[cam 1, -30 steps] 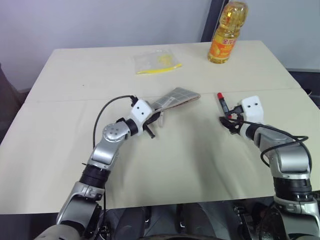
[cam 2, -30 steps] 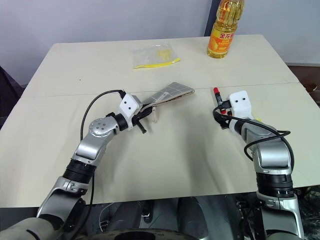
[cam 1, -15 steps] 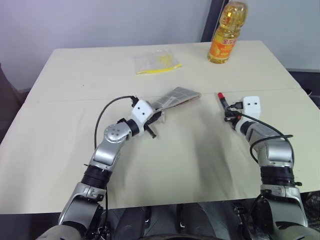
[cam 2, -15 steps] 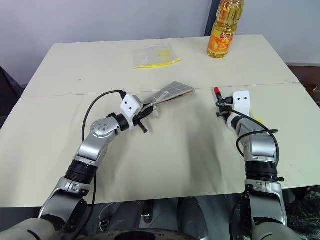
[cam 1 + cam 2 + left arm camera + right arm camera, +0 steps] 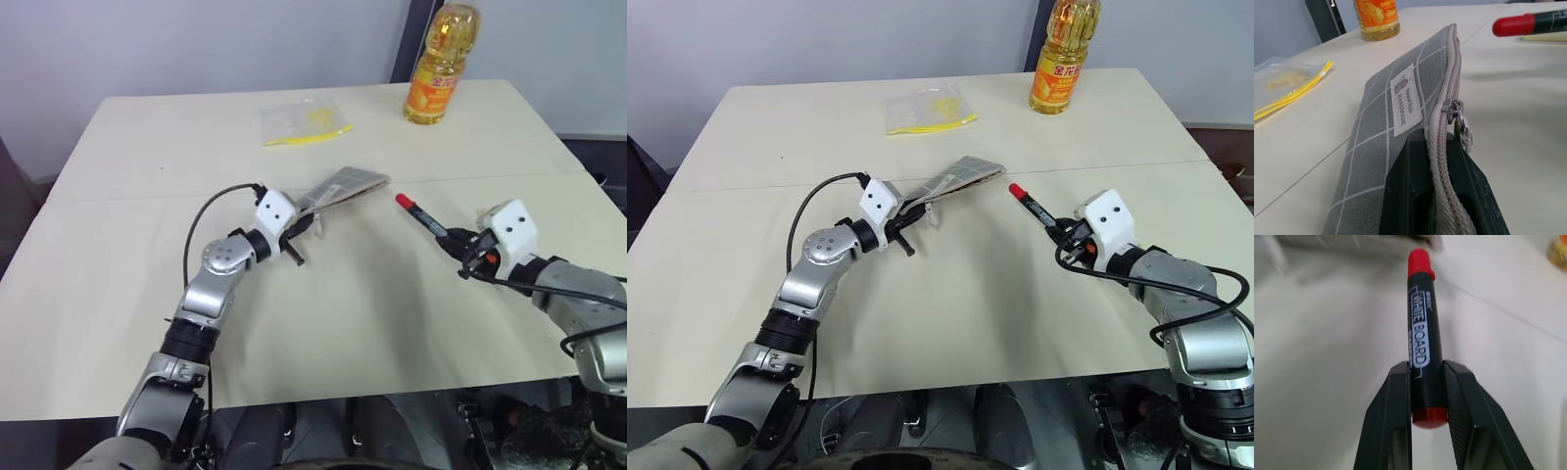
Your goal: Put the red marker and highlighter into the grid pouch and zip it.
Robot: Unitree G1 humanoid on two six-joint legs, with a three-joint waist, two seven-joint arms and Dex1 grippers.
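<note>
Red marker (image 5: 1033,209) lifted, cap toward grid pouch (image 5: 960,177); pouch tilted, one end raised.

grid pouch (image 5: 1396,122): near end cut off by the lower edge in the left wrist view; its corner sits between the left gripper's (image 5: 1442,196) jaws, so that part of the fabric is covered
red marker (image 5: 1422,333): rear end lies between the right gripper's (image 5: 1427,401) jaws; label print partly covered by one jaw; in the left wrist view its body runs off the right edge
oil bottle (image 5: 438,64): top cut off by the upper edge in both eye views
clear bag (image 5: 302,119): yellow contents too small to tell
highlighter: not made out
</note>
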